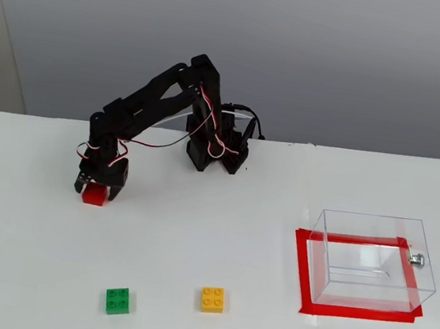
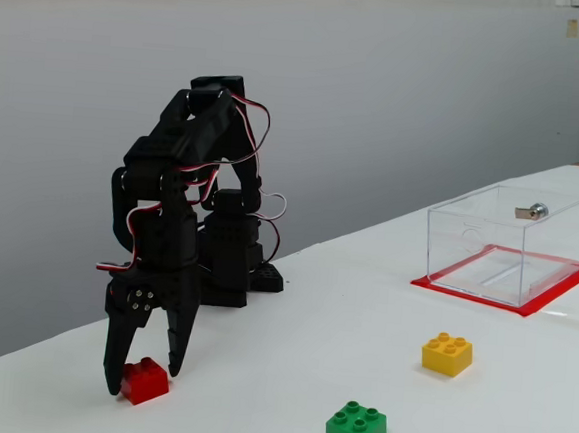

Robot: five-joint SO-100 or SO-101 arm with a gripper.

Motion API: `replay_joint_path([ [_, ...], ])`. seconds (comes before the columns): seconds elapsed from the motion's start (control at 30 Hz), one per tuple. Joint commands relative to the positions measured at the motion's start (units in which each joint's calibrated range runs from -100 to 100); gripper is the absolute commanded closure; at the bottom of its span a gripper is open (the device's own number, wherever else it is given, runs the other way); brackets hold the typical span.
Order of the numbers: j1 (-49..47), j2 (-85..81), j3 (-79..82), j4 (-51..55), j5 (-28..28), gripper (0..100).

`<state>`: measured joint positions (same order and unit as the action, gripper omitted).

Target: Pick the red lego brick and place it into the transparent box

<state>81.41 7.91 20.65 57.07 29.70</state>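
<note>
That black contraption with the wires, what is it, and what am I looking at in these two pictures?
It is a small robot arm bolted to a white table. At its end is a gripper, two black fingers that pinch things.

Both pictures show the same moment. One camera looks down from high in front; the other sits low beside the table.

On the table lie three toy bricks: the red lego brick, a green brick and a yellow brick. Off to one side stands the transparent box, empty, inside a red tape outline.

Nothing is held yet. The fingers are lowered to either side of the red brick, which sits on the table; they look open around it, not yet pinching.
</note>
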Motion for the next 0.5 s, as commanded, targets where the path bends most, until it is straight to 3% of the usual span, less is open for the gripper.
replay_joint_path([
  [0.0, 0.4, 0.8, -0.7, -2.2, 0.4, 73],
  [0.27, 0.4, 1.3, -0.4, -1.8, 1.3, 75],
  [0.47, 0.4, 1.5, -0.2, -1.8, 1.3, 93],
])
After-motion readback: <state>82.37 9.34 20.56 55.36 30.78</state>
